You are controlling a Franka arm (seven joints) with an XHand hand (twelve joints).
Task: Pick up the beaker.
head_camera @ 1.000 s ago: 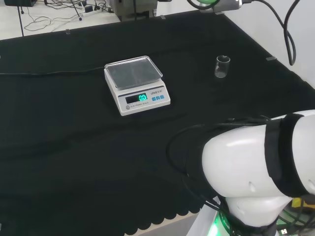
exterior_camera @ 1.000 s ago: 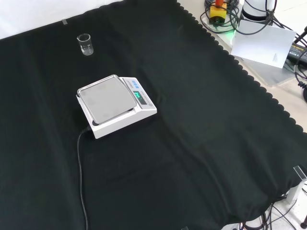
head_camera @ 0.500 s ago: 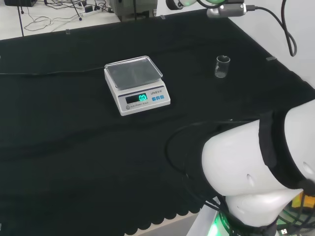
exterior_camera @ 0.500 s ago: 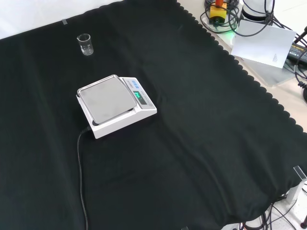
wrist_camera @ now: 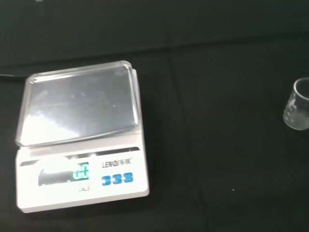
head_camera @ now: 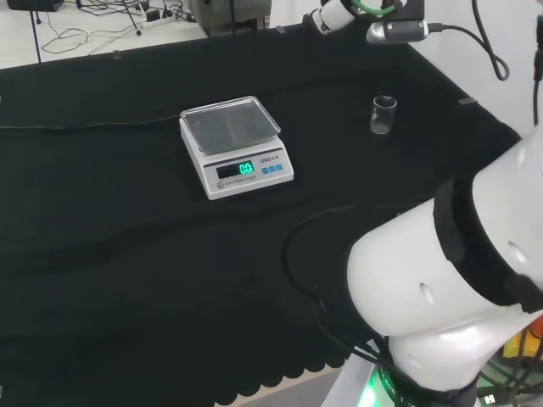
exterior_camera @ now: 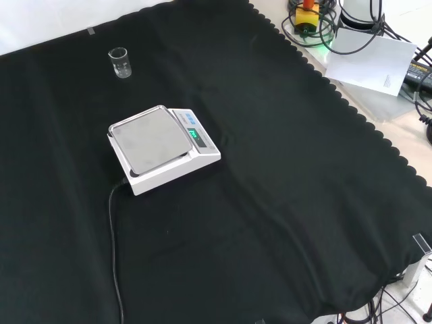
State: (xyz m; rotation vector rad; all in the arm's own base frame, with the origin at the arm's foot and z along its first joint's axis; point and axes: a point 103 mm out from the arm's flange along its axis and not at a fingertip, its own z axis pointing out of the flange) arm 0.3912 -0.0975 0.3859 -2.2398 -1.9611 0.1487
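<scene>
Black cloth bears a small clear beaker (head_camera: 383,114) — light, slick, fragile — best clasped round its wall; hand's state: cannot tell.

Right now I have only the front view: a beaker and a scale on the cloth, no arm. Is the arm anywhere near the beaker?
Observer: In the head view the arm's end section, with a camera on it, shows at the top edge, higher in the picture than the beaker and not touching it.
Operator: What is the wrist camera looking at?
Observer: Mostly the scale; the beaker sits cut off at the edge of that picture.
Operator: Is anything of the arm close to the scale?
Observer: No. The large white link stands at the head view's lower right, apart from both.
</scene>
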